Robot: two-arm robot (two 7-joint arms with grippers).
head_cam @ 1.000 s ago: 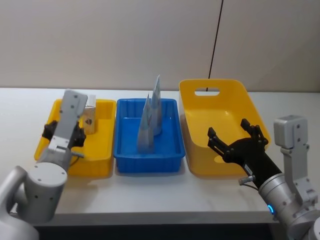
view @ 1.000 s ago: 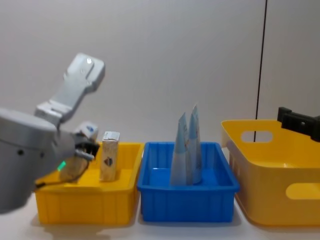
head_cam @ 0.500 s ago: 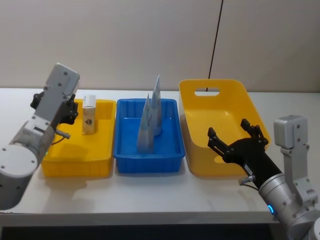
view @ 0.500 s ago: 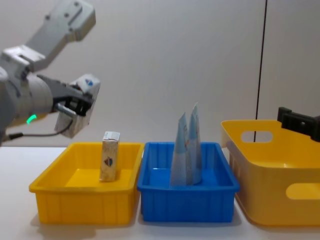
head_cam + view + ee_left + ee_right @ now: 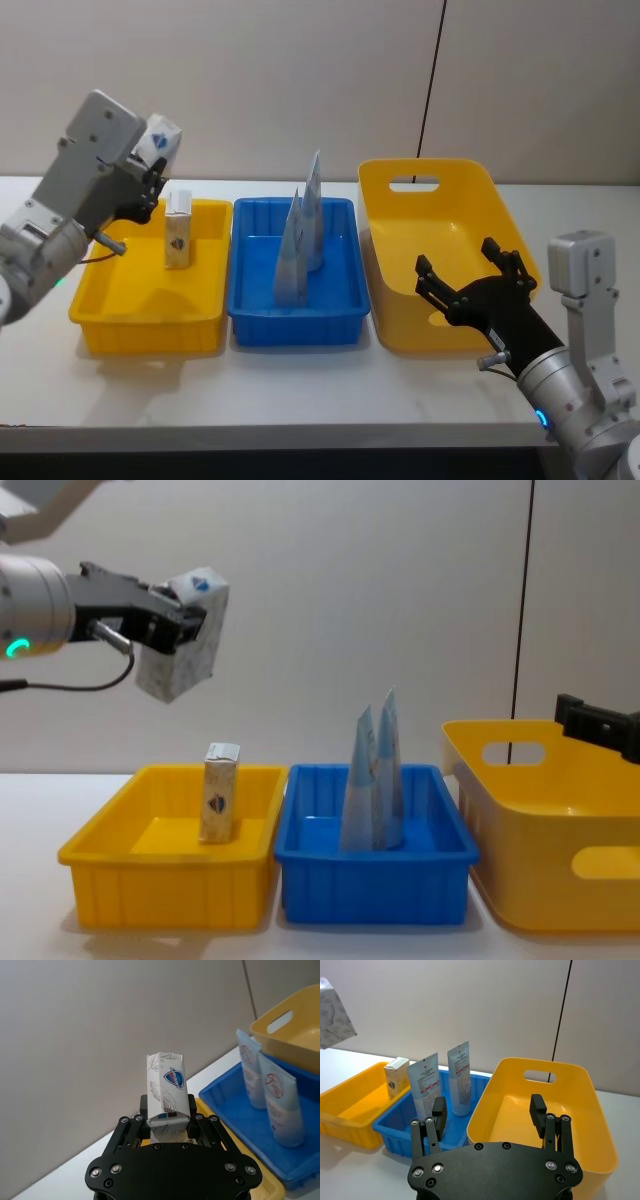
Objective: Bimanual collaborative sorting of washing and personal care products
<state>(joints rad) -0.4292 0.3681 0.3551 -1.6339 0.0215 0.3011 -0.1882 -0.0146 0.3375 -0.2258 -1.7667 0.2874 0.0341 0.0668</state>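
The left tool [image 5: 160,630] is clenched on a carton [image 5: 186,640], tilted and held in the air above the yellow tray [image 5: 165,890] — at 11 o'clock from a second carton [image 5: 219,792], which stands upright in that tray. Two tubes [image 5: 375,780] stand tips-up in the blue tray [image 5: 375,885], at 3 o'clock of the yellow one. The right tool [image 5: 460,262] hovers released and empty over the near edge of the big bin [image 5: 470,172], at 4 o'clock on the counter [image 5: 300,390].
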